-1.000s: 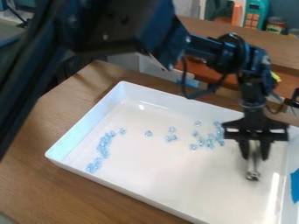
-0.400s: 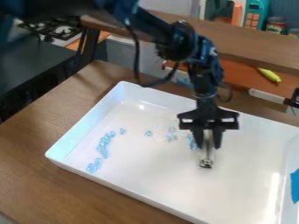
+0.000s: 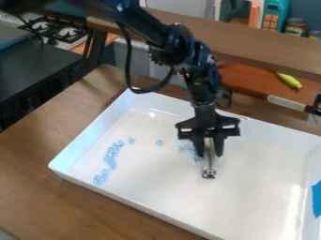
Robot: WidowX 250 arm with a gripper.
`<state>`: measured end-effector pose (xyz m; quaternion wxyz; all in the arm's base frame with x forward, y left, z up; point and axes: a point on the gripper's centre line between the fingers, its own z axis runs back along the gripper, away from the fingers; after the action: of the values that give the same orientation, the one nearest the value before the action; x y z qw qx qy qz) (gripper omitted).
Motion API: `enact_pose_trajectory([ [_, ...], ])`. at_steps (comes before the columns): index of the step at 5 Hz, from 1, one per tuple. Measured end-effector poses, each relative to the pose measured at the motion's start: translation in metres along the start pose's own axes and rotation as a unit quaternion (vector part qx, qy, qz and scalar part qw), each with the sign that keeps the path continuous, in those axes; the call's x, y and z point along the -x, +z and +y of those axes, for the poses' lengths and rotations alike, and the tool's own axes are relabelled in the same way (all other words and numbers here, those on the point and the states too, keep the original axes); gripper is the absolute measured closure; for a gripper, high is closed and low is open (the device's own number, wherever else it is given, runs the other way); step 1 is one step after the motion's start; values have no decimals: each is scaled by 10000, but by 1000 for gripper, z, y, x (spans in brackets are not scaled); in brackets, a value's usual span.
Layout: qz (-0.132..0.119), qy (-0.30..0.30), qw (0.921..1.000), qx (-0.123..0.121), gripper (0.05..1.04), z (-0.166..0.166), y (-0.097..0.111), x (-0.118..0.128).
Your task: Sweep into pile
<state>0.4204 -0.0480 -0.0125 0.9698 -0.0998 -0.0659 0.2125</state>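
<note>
Brown wooden table (image 3: 31, 187), white rectangular tray (image 3: 94, 136), small translucent blue pieces (image 3: 112, 152), black two-finger gripper (image 3: 209, 153) clamped on slim pale tool (image 3: 209, 172), black-grated stove (image 3: 63, 30)

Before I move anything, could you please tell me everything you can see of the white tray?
The white tray is shallow and straight-sided, with low raised walls and a smooth, glossy surface that looks like plastic. It lies flat on the wooden table, with a blue patch at its right side. Small pale-blue pieces lie on its floor, many in a curved band towards the left. The hand hangs over it, holding a slim metallic tool.
</note>
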Motion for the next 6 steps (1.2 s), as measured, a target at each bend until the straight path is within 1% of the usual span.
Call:
enact_pose_trajectory([
  [2,-159,162,9996,-158,704,13,0,-3],
  [3,-147,427,9985,-297,704,45,8,-8],
  [4,-85,472,9977,-472,704,70,15,-2],
  [5,-101,505,9963,-688,704,92,19,2],
  [6,-164,526,9924,-1097,704,120,27,7],
])
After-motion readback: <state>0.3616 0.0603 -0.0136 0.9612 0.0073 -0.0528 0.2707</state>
